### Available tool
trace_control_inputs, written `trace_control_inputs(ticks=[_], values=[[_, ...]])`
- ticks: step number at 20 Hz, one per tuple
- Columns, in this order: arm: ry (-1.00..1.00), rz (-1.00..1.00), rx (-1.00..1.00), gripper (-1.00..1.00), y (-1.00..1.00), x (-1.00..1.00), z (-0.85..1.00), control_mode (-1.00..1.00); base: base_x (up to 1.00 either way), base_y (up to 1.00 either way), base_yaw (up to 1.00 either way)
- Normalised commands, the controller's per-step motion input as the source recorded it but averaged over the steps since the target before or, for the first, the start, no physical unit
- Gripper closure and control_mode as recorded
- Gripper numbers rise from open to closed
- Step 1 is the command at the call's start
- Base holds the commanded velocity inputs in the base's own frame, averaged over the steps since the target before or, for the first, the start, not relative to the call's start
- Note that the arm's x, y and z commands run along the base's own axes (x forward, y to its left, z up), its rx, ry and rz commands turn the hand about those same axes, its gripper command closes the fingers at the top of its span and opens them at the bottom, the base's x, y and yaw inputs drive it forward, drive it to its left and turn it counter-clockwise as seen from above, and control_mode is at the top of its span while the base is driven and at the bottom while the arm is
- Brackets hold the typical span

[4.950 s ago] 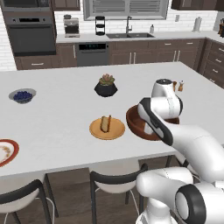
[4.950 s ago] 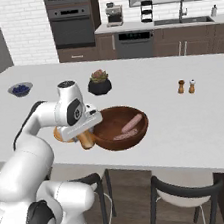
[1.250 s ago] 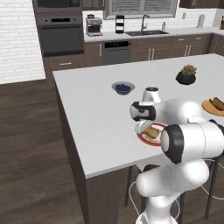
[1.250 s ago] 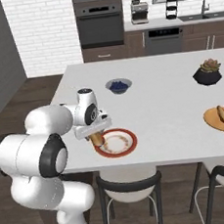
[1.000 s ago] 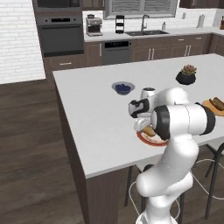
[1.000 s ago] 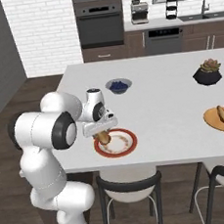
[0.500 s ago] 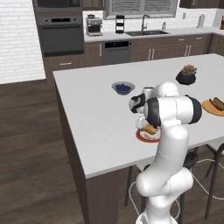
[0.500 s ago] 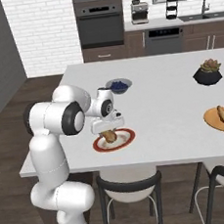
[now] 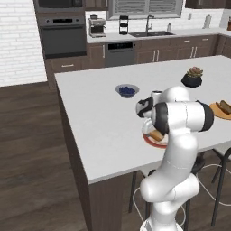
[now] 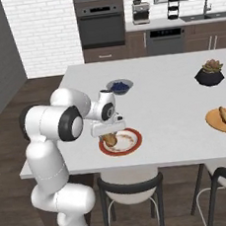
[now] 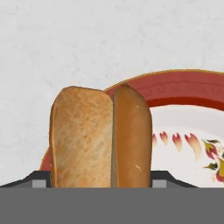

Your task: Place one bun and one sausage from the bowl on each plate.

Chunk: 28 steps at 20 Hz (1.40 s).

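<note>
The gripper [image 10: 107, 133] hangs low over the near-left part of the red-rimmed white plate [image 10: 132, 143], which lies on the white island counter [image 10: 168, 99] close to its front edge. In the hand view a split bun [image 11: 101, 136] stands between the two dark finger tips, its toasted cut face on one side and its smooth brown crust on the other, and it spans the whole gap from one tip to the other; the jaws are spread fairly wide and closed on the bun. Behind the bun in that view lie the plate's red rim and its white centre with small red and green painted marks. In the right base view the bun shows as a tan lump just under the hand, over the plate's left edge; whether it touches the plate cannot be told. The left base view shows the same plate [image 9: 153, 140] partly hidden behind the arm's elbow, with the bun [image 9: 156, 135] above it.

Well apart to the right, the tan-orange wooden plate [image 10: 224, 123] carries a split bun, its two halves side by side. Farther back on the counter stand a small grey bowl of blueberries [image 10: 119, 87] and a black faceted plant pot [image 10: 210, 77] with a succulent
</note>
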Motion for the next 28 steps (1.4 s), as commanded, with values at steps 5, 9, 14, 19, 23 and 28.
trace_control_inputs(ticks=[5, 9, 14, 19, 23, 28], values=[[0.00, 0.00, 0.02, 1.00, -0.16, -0.03, 0.11, -1.00, 0.00, 0.00, 0.00], [0.00, 0.00, 0.02, 1.00, -0.16, -0.09, 0.00, -1.00, 0.00, 0.00, 0.00], [0.00, 0.00, 0.00, -1.00, 0.00, -0.26, -0.12, -1.00, 0.00, 0.00, 0.00], [-0.03, 0.00, 0.00, -1.00, 0.00, -0.05, -0.02, -1.00, 0.00, 0.00, 0.00], [0.00, 0.00, 0.00, -1.00, 0.00, 0.00, 0.13, -1.00, 0.00, 0.00, 0.00], [0.00, 0.00, -0.03, -1.00, 0.00, -0.03, 0.54, -1.00, 0.00, 0.00, 0.00]])
